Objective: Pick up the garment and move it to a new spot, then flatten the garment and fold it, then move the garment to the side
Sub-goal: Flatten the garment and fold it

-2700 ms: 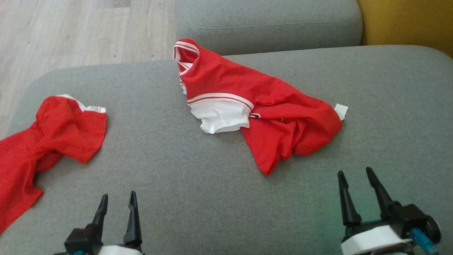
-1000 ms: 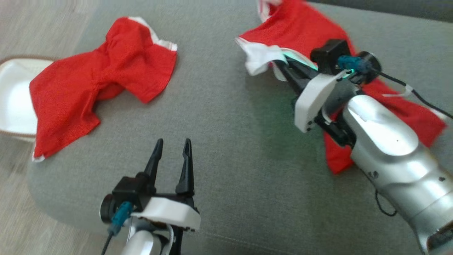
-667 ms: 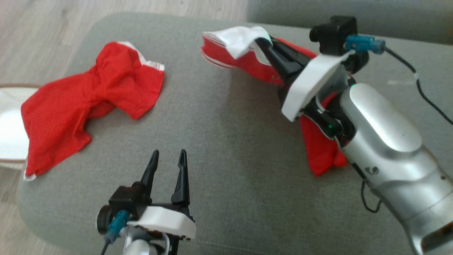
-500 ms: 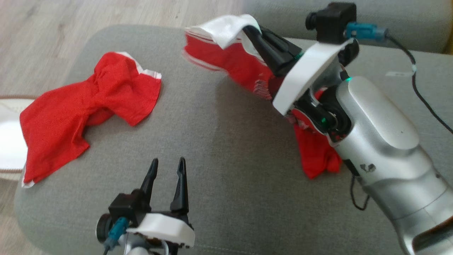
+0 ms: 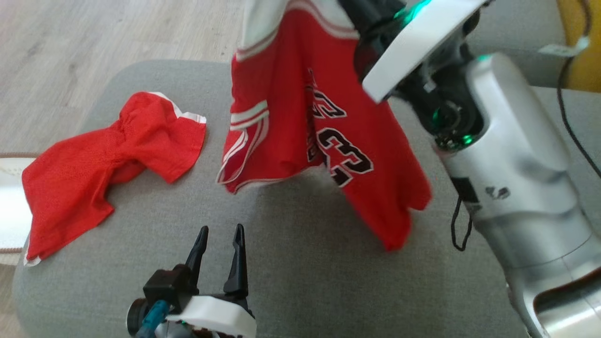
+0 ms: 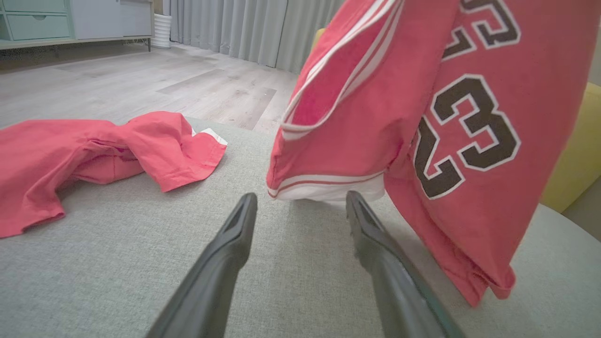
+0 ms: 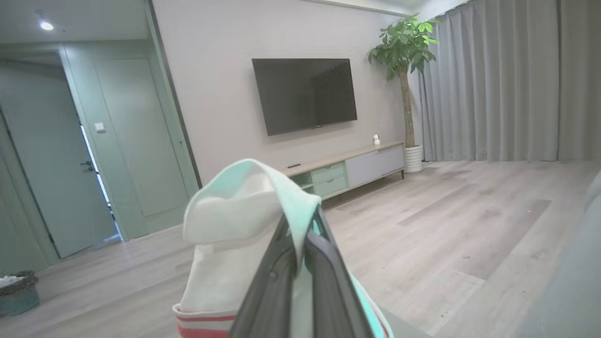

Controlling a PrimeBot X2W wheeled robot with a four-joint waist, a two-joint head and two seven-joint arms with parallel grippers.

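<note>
At the far left, well away from the left fingers (image 5: 236,263), the rim of a white basket (image 5: 7,197) stands on the wooden floor (image 5: 94,37). Next to it a crumpled red cloth (image 5: 94,173) with a white edge lies on the grey sofa cushion (image 5: 305,291). It is to the left of these fingers and ahead of them, and one end of it hangs over the cushion edge toward the basket.

The left fingers are spread apart and grip nothing. They point forward, low over the bare cushion.

Ahead of their tips, and to the right of them, hangs the jersey (image 5: 291,117). It is red with white stripes and a black number 23, and it is lifted off the cushion. In the left wrist view its striped hem is just past the tips of the left fingers, not touching them. Its lowest corner comes close to the cushion, but I cannot tell if it touches.

The right fingers (image 7: 277,286) are high above the cushion and pressed together on the white part of the jersey. That cloth folds over their tips, and the rest of the jersey hangs down below them.

To the right of the right fingers there is a yellow cushion (image 5: 580,56).
</note>
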